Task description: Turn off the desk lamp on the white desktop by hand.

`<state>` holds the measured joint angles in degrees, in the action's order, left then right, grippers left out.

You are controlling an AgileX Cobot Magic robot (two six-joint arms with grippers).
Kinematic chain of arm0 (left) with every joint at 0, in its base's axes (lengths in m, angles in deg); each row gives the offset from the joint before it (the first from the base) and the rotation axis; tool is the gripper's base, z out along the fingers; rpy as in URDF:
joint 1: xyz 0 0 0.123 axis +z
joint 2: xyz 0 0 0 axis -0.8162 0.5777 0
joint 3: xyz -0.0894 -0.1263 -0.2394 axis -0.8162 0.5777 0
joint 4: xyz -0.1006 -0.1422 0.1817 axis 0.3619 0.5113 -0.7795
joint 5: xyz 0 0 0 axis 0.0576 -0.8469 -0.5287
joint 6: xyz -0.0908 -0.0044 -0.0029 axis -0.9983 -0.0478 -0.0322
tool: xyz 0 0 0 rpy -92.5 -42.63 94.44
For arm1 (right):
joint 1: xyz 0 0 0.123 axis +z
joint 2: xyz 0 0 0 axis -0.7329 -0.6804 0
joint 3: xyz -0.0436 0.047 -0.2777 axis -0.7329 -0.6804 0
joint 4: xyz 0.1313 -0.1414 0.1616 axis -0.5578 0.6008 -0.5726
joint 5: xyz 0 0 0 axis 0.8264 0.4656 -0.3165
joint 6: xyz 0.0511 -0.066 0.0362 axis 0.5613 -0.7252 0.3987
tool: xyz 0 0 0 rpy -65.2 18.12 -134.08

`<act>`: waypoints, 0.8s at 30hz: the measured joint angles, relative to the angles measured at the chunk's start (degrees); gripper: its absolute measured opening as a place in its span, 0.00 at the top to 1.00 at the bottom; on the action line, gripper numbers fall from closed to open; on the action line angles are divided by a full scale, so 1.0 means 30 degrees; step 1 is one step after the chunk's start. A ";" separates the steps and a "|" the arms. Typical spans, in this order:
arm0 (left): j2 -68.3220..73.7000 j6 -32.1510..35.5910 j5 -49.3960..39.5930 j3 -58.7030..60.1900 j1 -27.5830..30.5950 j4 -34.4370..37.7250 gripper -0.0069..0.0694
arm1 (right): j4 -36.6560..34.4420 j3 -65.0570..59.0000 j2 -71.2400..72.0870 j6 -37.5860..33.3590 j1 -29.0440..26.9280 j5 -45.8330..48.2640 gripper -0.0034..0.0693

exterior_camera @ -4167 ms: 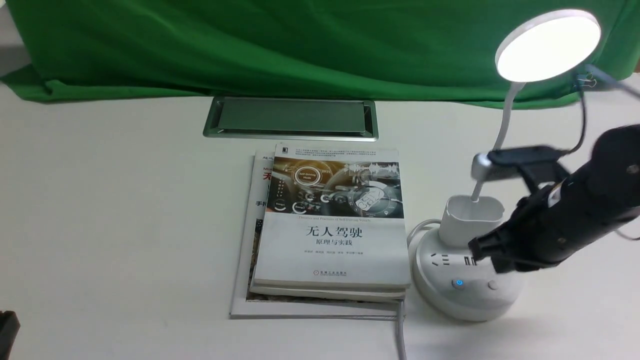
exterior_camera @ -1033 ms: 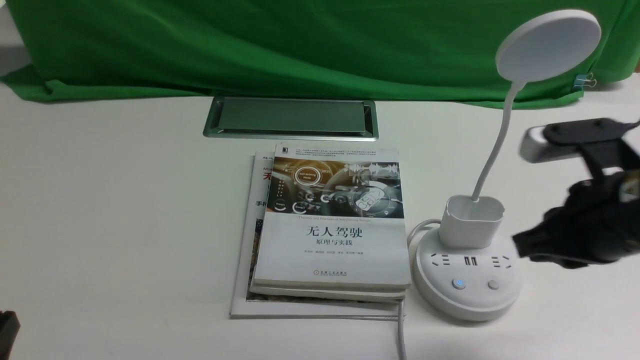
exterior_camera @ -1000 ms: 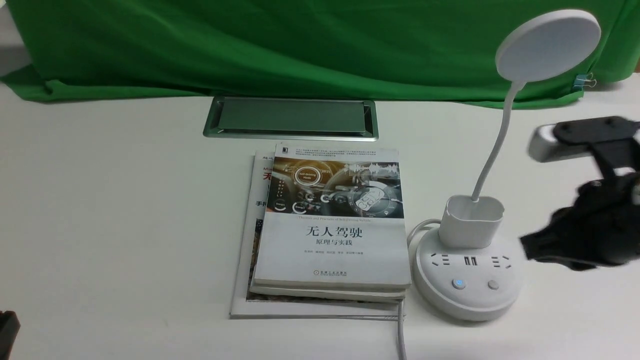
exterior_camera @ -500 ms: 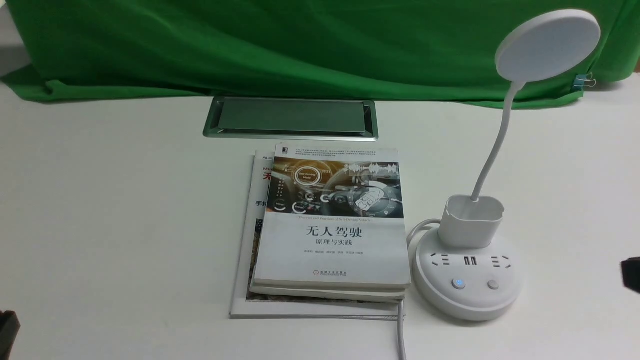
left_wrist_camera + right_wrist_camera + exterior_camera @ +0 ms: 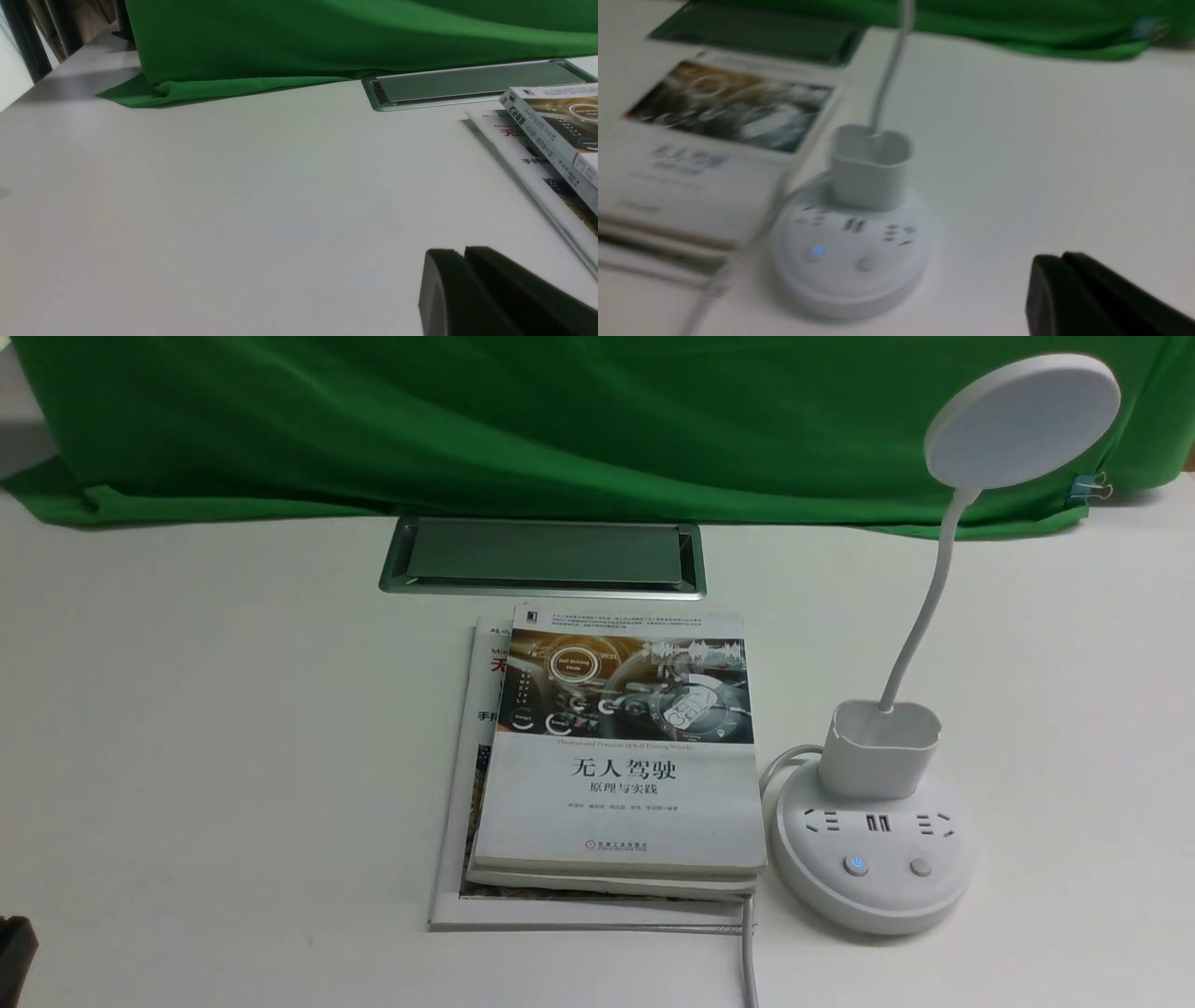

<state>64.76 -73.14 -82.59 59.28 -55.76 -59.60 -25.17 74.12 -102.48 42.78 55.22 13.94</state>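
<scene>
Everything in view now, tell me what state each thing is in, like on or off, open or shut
desk lamp: off, upright
left button: lit blue
right button: unlit
top book: closed, lying flat
left gripper: shut
right gripper: shut

In the right wrist view, blur softens the book's cover print (image 5: 689,158) for us, and the picture's edge cuts off the lamp's neck (image 5: 892,65).
</scene>
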 joint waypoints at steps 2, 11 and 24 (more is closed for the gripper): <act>0.0000 0.0000 0.0000 0.0000 0.0000 0.0000 0.88 | 0.0000 -0.1964 0.1356 -0.0214 -0.0582 -0.2084 0.90; 0.0000 0.0000 0.0000 0.0000 0.0000 0.0000 0.88 | 0.0000 -0.6455 0.4878 -0.0463 -0.0955 -0.5156 0.90; 0.0000 0.0000 -0.0009 0.0016 0.0000 -0.0038 0.88 | 0.0090 -0.6557 0.5875 -0.0479 -0.0955 -0.3821 0.90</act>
<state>64.76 -73.14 -82.61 59.33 -55.76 -59.71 -24.90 54.45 -84.85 41.34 52.36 2.48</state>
